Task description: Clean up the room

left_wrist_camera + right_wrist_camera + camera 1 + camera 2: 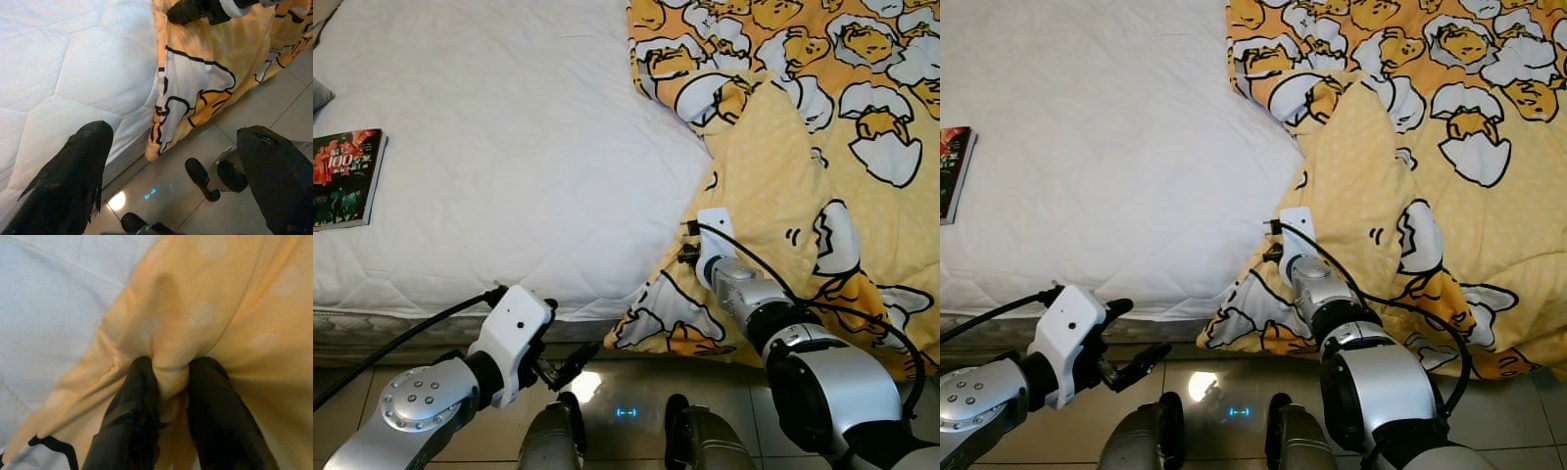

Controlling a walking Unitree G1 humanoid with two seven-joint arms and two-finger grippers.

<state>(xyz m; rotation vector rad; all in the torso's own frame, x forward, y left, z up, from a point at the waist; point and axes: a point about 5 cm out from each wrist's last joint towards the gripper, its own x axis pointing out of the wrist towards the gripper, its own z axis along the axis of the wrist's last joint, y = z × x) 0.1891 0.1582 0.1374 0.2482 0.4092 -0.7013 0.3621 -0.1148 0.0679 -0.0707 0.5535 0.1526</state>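
Nearest us, our left gripper (570,370) hangs high over the tiled floor (626,406) just in front of the bed's edge, its two black fingers (63,181) spread wide with nothing between them. A little farther on, our right gripper (171,382) presses into the yellow blanket (803,157) where it drapes over the mattress (509,166) corner, and our fingers pinch a fold of the spotted yellow cloth tightly between them. The blanket, printed with cartoon eggs, covers the right side of the bed and spills down toward the floor. Farther off to our left, a magazine (345,178) lies flat on the white quilted mattress near its edge.
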